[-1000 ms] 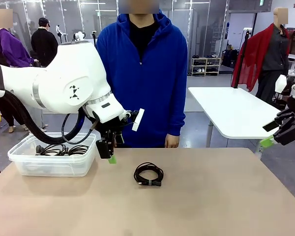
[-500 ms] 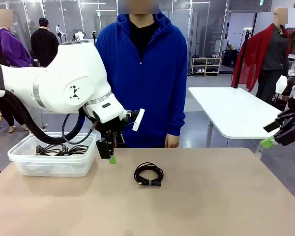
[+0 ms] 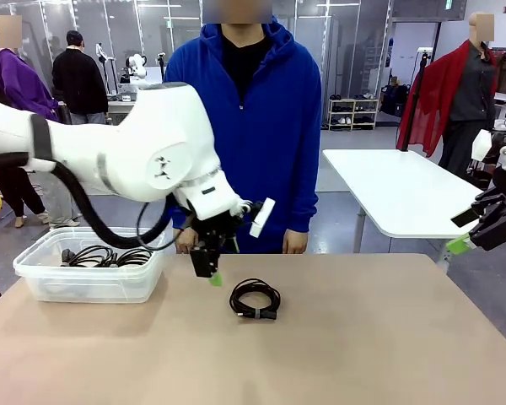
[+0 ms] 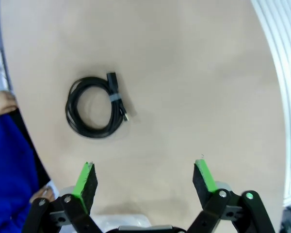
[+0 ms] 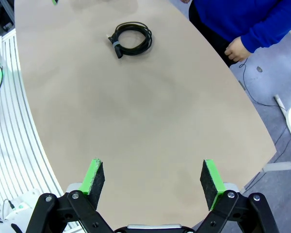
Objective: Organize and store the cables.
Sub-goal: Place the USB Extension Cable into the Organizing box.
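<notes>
Note the glossy white rounded left arm [image 3: 143, 152] with its thick black hose [image 3: 93, 215], grey joint bands, and black two-finger gripper [image 3: 209, 268] with green pads; the person's hooded top [image 3: 244, 126] is blue.

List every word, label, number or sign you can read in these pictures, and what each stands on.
None can be read.
Green sign at the ceiling far behind the person: too small to read.
Dark mark on the left arm's white joint: a symbol, not letters.
Pale band on the coiled cable: nothing legible.
</notes>
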Robot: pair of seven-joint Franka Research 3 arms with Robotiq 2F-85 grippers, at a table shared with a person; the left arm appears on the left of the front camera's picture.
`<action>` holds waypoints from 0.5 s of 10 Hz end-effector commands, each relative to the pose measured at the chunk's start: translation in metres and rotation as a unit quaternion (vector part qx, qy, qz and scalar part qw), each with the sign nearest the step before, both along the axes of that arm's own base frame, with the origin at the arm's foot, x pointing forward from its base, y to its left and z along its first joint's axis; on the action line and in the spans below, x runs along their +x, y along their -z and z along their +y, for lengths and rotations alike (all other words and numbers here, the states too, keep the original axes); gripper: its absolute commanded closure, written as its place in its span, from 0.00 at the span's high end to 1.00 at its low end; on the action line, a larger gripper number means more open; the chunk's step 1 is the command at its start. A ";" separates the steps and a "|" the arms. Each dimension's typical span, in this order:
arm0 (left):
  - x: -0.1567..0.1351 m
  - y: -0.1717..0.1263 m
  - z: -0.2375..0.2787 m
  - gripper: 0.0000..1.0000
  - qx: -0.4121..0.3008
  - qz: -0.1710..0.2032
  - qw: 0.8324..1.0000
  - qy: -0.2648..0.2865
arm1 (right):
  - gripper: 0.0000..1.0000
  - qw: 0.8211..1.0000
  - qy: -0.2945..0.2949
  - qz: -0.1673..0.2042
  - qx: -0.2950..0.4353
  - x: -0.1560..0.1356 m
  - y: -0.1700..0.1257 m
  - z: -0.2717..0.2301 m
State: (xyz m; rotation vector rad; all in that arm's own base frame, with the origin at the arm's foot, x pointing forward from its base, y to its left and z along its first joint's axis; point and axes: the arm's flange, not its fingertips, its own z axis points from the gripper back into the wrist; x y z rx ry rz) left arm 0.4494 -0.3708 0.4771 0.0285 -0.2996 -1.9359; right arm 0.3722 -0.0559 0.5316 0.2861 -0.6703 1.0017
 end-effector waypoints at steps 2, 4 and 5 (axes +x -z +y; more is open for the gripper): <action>0.015 0.023 -0.027 1.00 0.020 -0.014 0.999 0.044 | 1.00 1.000 0.001 -0.005 0.003 0.001 0.001 0.000; 0.013 0.035 -0.038 1.00 0.019 -0.028 0.997 0.074 | 1.00 1.000 0.001 -0.005 0.003 0.001 0.001 0.000; 0.014 0.041 -0.044 1.00 0.020 -0.026 0.997 0.076 | 1.00 1.000 0.001 -0.005 0.003 0.001 0.001 0.000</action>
